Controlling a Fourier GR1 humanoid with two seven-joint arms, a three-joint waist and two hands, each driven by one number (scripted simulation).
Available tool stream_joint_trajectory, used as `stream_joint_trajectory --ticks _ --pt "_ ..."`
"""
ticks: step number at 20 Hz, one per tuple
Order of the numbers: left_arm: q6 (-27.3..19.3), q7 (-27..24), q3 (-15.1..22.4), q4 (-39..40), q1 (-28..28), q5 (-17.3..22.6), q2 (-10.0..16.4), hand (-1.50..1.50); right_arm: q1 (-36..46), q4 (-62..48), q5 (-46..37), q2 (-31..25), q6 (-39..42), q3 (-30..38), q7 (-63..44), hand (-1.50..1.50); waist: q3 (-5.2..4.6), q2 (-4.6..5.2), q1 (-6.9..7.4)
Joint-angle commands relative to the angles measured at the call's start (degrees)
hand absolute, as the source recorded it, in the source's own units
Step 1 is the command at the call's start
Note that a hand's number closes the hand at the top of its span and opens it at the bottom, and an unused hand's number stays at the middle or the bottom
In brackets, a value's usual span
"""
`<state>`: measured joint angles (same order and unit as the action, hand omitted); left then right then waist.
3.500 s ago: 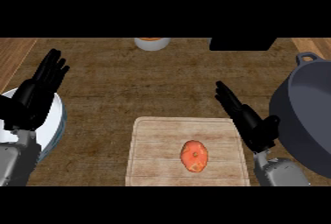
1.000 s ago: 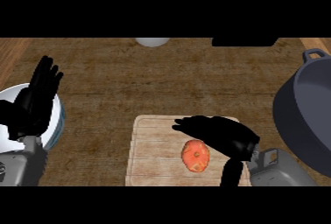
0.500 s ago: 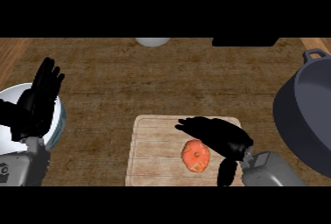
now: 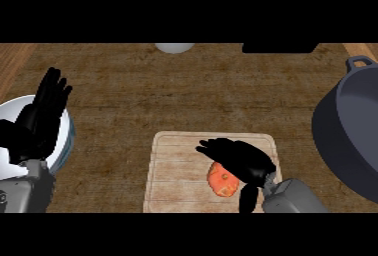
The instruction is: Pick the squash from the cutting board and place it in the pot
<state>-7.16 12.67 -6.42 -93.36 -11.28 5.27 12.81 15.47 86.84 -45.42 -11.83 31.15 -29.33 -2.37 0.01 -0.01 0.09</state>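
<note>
Slippage risk: the right hand hovers open over the squash near the cutting board's centre, covering its right side only, so an off-centre closure may push it away from the pot.

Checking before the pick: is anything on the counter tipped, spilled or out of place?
Nothing stands out. The squash lies flat on the cutting board, partly under the right hand; the pot stands upright at the right edge, and the left hand rests open over the plate at the left.
</note>
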Motion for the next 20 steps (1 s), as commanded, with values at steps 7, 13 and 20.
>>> stream_joint_trajectory --ticks 7,13,20 --pt "-0.2 -0.8 1.1 -0.9 1.5 -2.3 -1.8 0.0 3.1 -9.2 -8.6 0.3 -5.6 -3.3 11.6 1.5 0.0 0.02 0.24" --pt "1.0 0.6 -1.2 -0.5 -0.4 -0.7 -1.7 0.0 2.7 -9.2 -9.9 0.1 -2.9 1.2 16.6 1.5 -0.01 0.0 -0.01" --pt "3.5 -0.5 -4.4 1.2 -0.1 1.3 0.7 0.0 -11.1 0.7 -13.7 2.0 -7.8 -2.0 10.1 1.5 -0.04 -0.19 -0.91"
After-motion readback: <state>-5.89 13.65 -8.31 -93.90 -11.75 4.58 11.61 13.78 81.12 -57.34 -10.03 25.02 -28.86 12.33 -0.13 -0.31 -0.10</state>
